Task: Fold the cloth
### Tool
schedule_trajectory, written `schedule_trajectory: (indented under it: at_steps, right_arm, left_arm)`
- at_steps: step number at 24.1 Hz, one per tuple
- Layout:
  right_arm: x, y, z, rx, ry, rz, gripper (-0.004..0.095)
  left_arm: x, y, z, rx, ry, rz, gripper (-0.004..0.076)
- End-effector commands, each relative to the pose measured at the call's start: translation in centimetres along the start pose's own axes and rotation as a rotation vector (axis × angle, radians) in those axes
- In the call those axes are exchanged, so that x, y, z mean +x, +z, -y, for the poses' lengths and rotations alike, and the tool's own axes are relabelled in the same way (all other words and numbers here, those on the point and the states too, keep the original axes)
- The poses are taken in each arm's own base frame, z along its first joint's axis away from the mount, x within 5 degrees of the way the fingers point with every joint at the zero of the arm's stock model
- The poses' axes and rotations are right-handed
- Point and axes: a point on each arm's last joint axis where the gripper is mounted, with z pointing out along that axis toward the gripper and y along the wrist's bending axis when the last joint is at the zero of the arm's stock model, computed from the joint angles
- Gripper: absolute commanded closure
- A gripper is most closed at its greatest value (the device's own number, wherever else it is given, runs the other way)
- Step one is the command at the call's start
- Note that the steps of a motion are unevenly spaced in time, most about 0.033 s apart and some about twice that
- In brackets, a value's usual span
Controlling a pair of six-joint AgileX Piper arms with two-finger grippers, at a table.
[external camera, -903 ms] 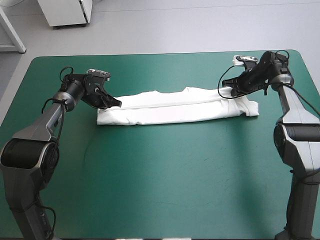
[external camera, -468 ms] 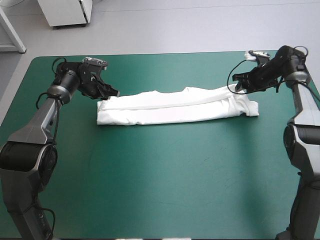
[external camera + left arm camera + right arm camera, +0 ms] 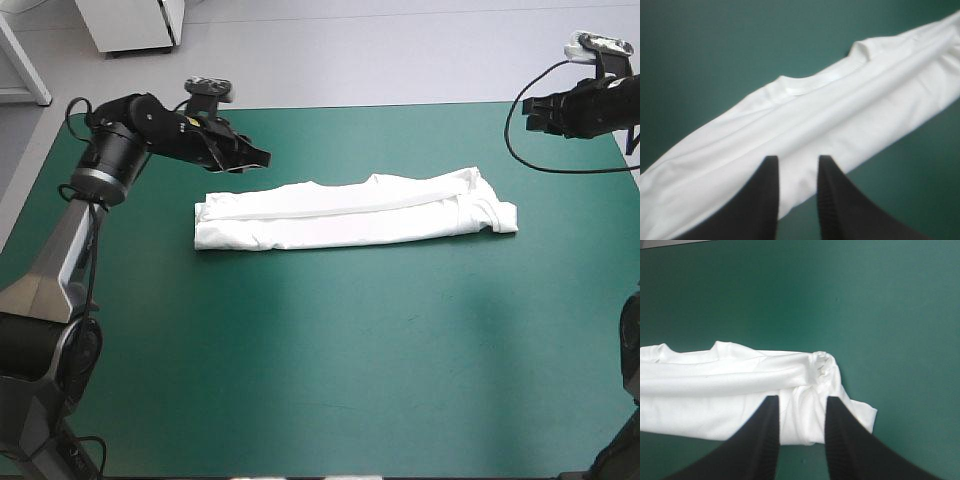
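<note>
The T-shirt (image 3: 350, 215) is folded into one long white strip. In the high view it lies flat across the middle of the frame, a little above the centre, on the teal-green cover (image 3: 350, 380). Only this view shows the whole strip and both arms at once. The left wrist view shows the T-shirt (image 3: 840, 125) up close, with the collar (image 3: 805, 87) as a pale curved band along its far edge. The right wrist view shows the other end of the T-shirt (image 3: 715, 390), where the cloth is bunched into a little crumpled knot (image 3: 822, 365) and a corner sticks out past it. The left gripper (image 3: 262, 157) is at the upper left of the high view, near the strip's left end but not touching it. Its arm comes up the left side, bends, and reaches toward the right. In its own view the left gripper (image 3: 798, 160) has its fingers a little apart, holding nothing. The right gripper (image 3: 527, 112) is at the upper right, well apart from the T-shirt, pointing left. In its own view the right gripper (image 3: 802, 400) also has a narrow gap and holds nothing.
</note>
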Motion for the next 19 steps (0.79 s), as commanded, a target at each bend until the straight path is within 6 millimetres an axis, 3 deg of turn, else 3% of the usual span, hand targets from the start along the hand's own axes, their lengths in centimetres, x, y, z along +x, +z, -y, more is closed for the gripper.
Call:
schedule_trajectory:
  at_steps: [1,7,11,15,19]
  right_arm:
    - [0.3,-4.5,-2.3,-0.013,-0.068,0.102,0.0931]
    - [2.9,-4.2,-1.9,0.035,-0.069,0.011,0.0927]
    - [4.3,-2.9,-1.1,0.056,-0.062,-0.062,0.0927]
    - [4.5,-0.8,-0.1,0.050,-0.056,-0.106,0.0927]
    - [4.5,0.8,0.8,0.047,-0.044,-0.131,0.0927]
  left_arm:
    - [-1.7,-1.4,4.1,0.076,0.114,0.142,0.0727]
    - [-1.2,3.4,5.6,0.175,0.080,0.074,0.0733]
    - [-0.3,8.2,6.6,0.256,0.073,0.008,0.0733]
    - [-0.3,12.3,7.4,0.281,0.102,-0.039,0.0733]
    - [-1.6,14.4,6.7,0.250,0.116,-0.049,0.0733]
